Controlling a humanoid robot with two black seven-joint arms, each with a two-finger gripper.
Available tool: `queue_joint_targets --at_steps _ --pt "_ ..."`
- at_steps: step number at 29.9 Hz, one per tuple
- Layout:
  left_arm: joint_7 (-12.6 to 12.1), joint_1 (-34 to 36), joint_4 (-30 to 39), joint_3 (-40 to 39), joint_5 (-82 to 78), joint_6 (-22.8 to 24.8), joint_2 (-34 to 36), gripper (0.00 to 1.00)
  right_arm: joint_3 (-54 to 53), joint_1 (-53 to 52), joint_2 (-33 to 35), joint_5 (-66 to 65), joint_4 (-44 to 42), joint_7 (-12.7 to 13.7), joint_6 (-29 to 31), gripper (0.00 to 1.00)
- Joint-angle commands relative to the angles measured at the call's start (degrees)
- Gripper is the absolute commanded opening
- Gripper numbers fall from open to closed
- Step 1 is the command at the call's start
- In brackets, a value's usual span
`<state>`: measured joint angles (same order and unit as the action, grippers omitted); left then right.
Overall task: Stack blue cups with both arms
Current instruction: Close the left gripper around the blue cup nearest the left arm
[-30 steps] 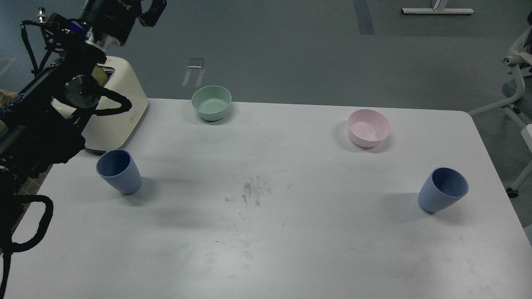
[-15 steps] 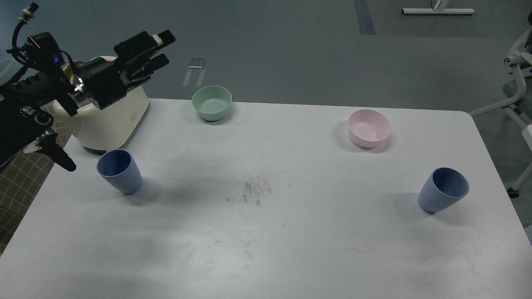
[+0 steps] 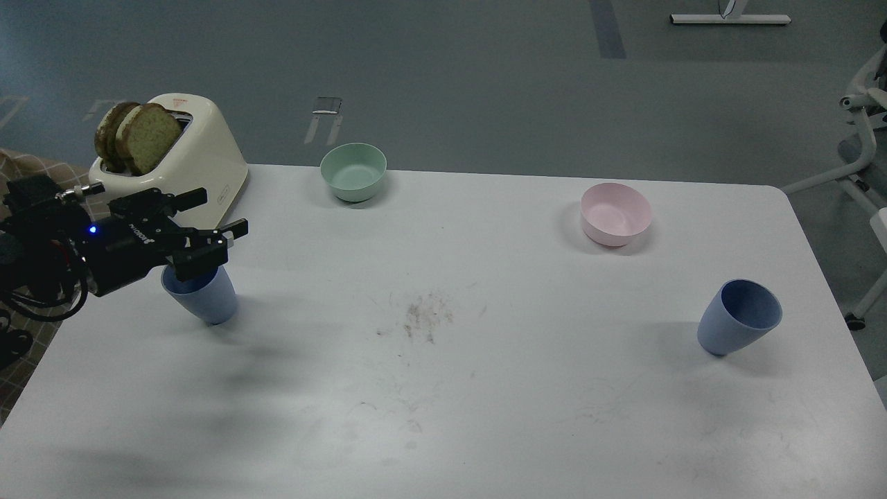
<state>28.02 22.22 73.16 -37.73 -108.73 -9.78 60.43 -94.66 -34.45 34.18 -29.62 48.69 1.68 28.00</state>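
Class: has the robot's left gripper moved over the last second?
Yes. The left gripper has dropped from above the toaster to the left blue cup.

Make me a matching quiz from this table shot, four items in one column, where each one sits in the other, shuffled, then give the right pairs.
Items
1. green bowl
2. pink bowl
3. toaster
4. left tool

Places
A. far left corner of the table, bread slices sticking out of its top
B. far edge, left of centre
C. open, over the rim of the left blue cup
D. right half, beyond the right blue cup

Pairs: 1-B, 2-D, 3-A, 4-C
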Motion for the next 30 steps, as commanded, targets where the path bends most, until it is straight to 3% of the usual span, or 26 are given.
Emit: queue_joint_targets --at_steps 1,10,16,24,30 --pt "0.0 -0.6 -3.9 -0.1 -0.1 -0.2 0.3 0.89 0.0 0.0 -0.3 0.0 0.0 0.0 0.0 1.0" --pt "0.0 -2.7 -10.8 0.2 -0.4 -0.2 -0.1 0.87 0.1 0.1 -0.3 0.0 0.2 0.0 0.0 1.0" --pt "0.0 -3.8 -12.9 0.1 -0.1 -0.1 -1.4 0.77 0.0 0.9 -0.3 0.0 0.2 0.0 0.0 1.0" --pt "0.0 -3.8 -13.2 0.1 0.0 0.0 -2.7 0.77 0.0 2.1 -0.3 0.0 1.3 0.0 0.0 1.0" --pt "0.0 -3.9 -13.3 1.9 0.0 0.1 -2.9 0.64 0.1 2.9 -0.3 0.0 3.7 0.0 0.0 1.0"
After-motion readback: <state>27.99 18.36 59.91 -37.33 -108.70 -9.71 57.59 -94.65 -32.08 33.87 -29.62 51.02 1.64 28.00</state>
